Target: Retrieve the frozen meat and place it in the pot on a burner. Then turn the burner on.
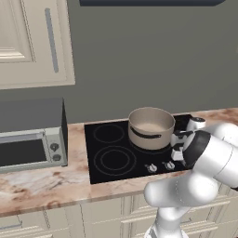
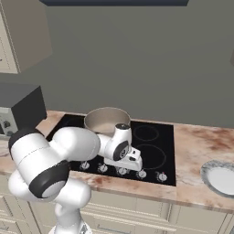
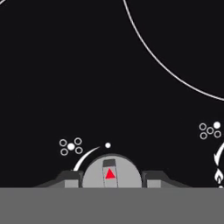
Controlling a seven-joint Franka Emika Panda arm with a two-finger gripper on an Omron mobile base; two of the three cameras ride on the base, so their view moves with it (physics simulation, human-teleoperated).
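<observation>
Marbled kitchen counter (image 1: 46, 183) with a black glass cooktop (image 1: 111, 172) set in it. Gripper (image 3: 111, 180) sits low over the cooktop's front edge, its fingers (image 3: 70, 178) flanking a grey knob (image 3: 111, 173) with a red triangle — real clamp or just bracketing, cannot tell. Beige pot (image 1: 151, 126) stands on the centre burner just behind, interior pale. Toaster oven (image 1: 31, 135) off at the counter's left end; white plate (image 2: 220, 177) at the right.

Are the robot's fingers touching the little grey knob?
Cannot tell. In the hand view the fingertips flank the grey knob closely, but the contact line is cut off at the bottom.
</observation>
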